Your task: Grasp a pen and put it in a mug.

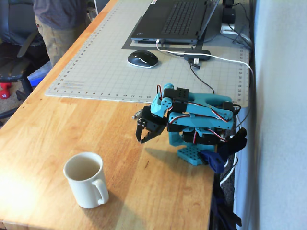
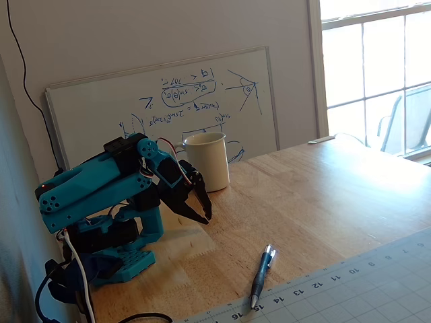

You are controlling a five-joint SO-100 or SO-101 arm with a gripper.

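Two raised fixed views face each other, sharing arm (image 1: pixel 196 120) and mug (image 2: pixel 206 160).

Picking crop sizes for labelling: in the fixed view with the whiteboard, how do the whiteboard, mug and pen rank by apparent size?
1. whiteboard, clearly largest
2. mug
3. pen, smallest in area, though it lies nearer the camera and looks about as long as the mug is tall

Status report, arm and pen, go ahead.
Gripper open, empty, hanging just above the table. Pen flat on the table, by the mat edge. Mug upright, empty. Nothing between them.
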